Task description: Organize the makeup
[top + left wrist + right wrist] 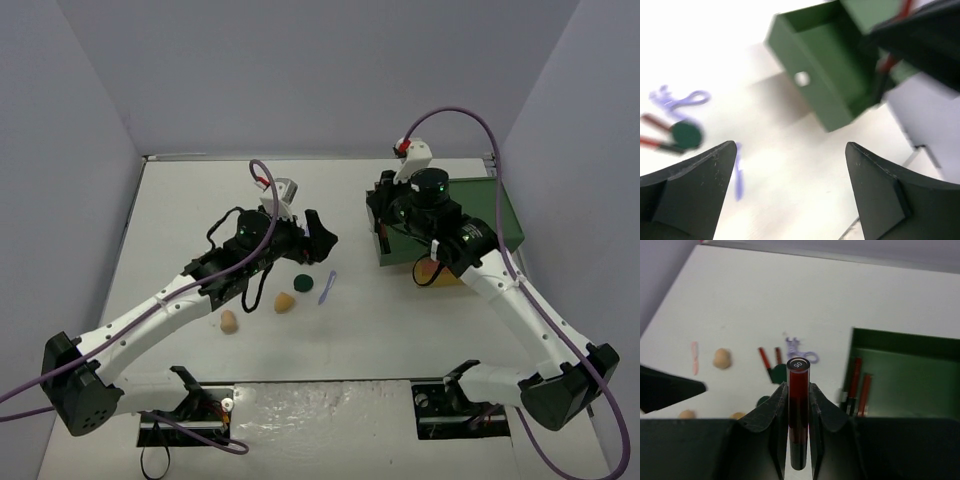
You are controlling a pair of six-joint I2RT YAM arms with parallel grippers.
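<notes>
Surface [200, 200]: white, flat. A green box [915, 380] stands at the right rear. Mid-surface lies a dark green disc [304, 282], with a lilac tool [327, 287] just beside it and a tan sponge [285, 302] near. A second tan sponge [228, 321] lies further left. A third tan sponge [722, 358] lies beside a pink stick [694, 357]. Two dark red sticks [763, 357] lie side by side near a looped lilac tool [799, 347].

Top view: fixed above and behind the rig, I look down on the whole bench [200, 200], far off. Left wrist view: low, close, blurred, facing across toward the green box [825, 85]. Right wrist view: higher, looking forward past its jaws. Both wrist views share that box, a curly lilac tool [680, 102] and a dark green disc [686, 134].
</notes>
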